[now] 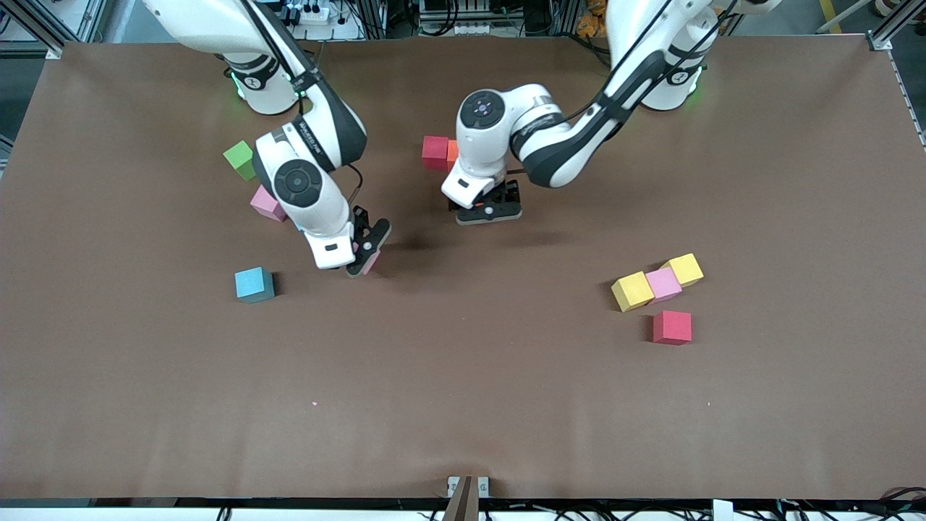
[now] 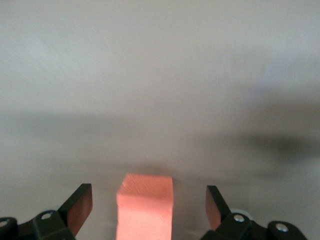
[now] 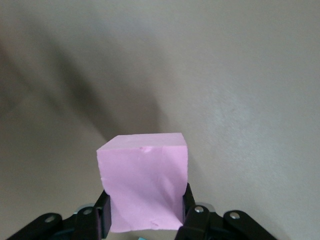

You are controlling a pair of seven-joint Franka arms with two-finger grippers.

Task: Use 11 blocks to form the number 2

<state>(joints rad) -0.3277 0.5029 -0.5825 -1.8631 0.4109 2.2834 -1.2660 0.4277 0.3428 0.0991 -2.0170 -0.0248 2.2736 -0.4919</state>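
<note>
Brown desk (image 1: 463, 405). Frame centre: red matte cube (image 1: 435, 152) touching an orange cube (image 1: 453, 150), beside the left gripper (image 1: 486, 210). Lower right: two yellow cubes (image 1: 632, 291) flanking a pink cube (image 1: 663, 284). Left: green cube (image 1: 239, 159), light blue cube (image 1: 254, 284).

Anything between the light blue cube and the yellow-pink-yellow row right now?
Front view: only the right gripper, shut on a pink cube, over bare table.
</note>
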